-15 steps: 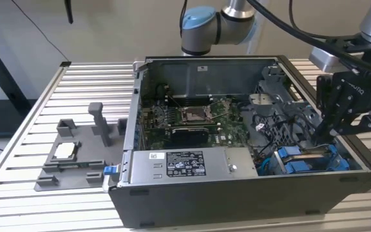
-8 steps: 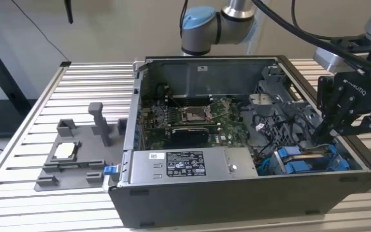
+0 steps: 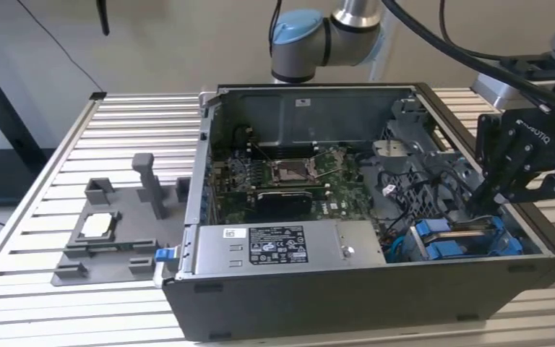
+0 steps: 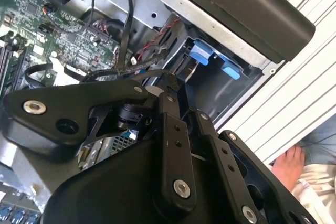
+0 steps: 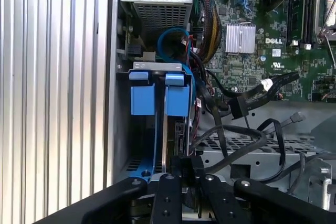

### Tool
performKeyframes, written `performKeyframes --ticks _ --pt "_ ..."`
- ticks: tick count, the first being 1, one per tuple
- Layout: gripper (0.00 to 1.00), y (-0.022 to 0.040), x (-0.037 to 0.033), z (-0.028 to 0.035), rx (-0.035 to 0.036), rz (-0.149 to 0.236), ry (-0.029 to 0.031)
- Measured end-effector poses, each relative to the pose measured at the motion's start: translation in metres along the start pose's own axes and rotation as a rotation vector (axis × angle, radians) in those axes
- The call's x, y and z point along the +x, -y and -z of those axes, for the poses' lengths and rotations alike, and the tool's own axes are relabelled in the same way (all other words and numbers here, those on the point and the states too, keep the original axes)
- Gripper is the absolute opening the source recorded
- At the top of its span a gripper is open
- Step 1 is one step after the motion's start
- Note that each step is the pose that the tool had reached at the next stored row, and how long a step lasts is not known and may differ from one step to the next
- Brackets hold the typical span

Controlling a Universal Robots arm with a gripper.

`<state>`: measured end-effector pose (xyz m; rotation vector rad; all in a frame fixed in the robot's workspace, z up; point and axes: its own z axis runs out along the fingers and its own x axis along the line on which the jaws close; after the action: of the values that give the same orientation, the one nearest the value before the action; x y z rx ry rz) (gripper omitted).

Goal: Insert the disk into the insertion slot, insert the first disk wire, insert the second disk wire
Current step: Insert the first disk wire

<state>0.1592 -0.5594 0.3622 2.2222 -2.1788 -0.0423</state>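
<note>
Black two-fingered gripper (image 3: pixel 483 204) (image 5: pixel 185 162) hangs inside the open dark-grey computer case (image 3: pixel 355 311) at the exterior view's right. Its fingers are drawn narrow, tips almost together; whether they pinch anything I cannot tell. The tips are close to the edge of the silver-grey disk in its bright blue plastic frame (image 3: pixel 462 240) (image 5: pixel 177 100), which sits inside the grey-blue plastic insertion slot (image 5: pixel 122 129) in the case's near right corner. Loose black cables (image 5: pixel 231 135) trail just beside the disk, near the green motherboard (image 3: pixel 287 177). To the left, along the near wall, lies a silver labelled power-supply box (image 3: pixel 277 247). The case rests on a ribbed aluminium table (image 3: pixel 123 123).
</note>
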Motion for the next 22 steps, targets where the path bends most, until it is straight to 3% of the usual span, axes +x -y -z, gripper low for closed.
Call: performKeyframes --ticks 3,5,7,13,22 --pt "0.19 0.0016 0.0002 -0.0005 -0.0135 0.001 0.018" --pt "0.19 0.0032 0.0009 -0.001 -0.0168 0.001 0.0305" --pt "0.19 0.0042 0.0023 -0.0018 -0.02 0.001 0.035" --pt "0.19 0.0068 0.0072 -0.0054 -0.0369 0.0 0.0382" --pt "0.19 0.0104 0.0103 -0.0122 -0.0426 -0.004 0.0387"
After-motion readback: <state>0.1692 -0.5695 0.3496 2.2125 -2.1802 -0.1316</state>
